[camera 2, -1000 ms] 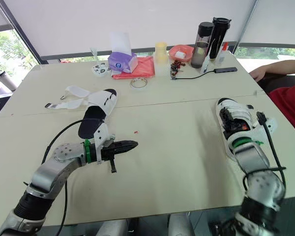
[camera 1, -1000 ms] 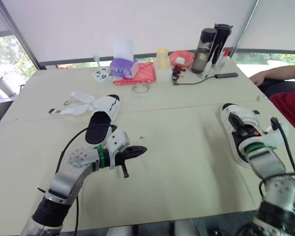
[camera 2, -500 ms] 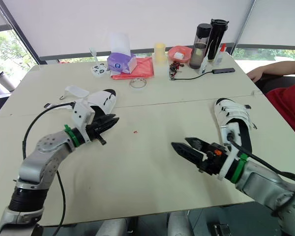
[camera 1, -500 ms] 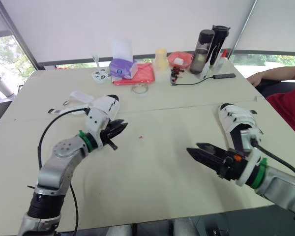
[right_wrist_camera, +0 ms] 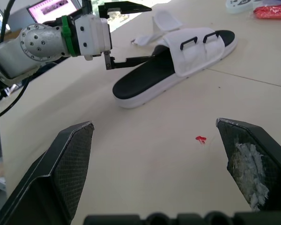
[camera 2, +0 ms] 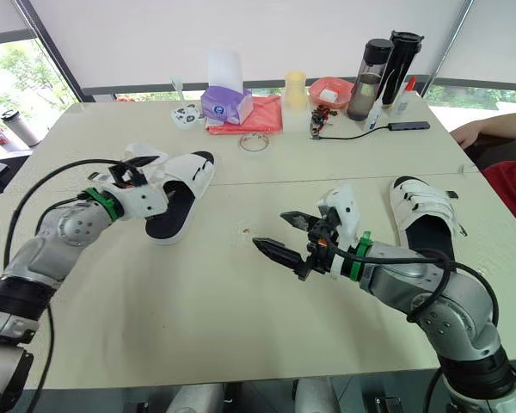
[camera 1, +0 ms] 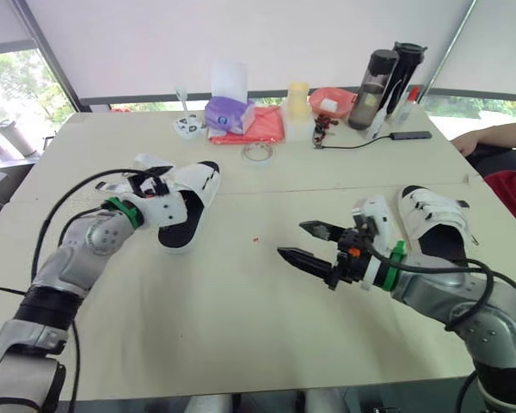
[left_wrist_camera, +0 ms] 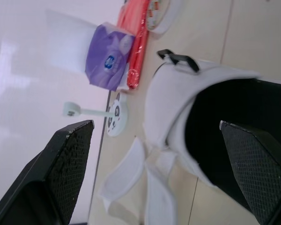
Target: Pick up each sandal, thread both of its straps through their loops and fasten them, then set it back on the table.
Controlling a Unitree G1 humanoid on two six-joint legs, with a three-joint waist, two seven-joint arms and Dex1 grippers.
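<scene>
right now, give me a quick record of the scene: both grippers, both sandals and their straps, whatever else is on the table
left gripper: open, beside the left sandal; contact cannot be told
right gripper: open, holding nothing, above the table between the sandals
left sandal: flat on the table, straps loose and splayed beside it
right sandal: flat on the table, both straps lying across its upper
far edge: tissue box, red cloth, two bottles
person: an arm at the table's right edge

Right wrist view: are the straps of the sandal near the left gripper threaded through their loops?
No: on the sandal the two black loops stand empty and the white straps lie loose on the table beside it.
</scene>
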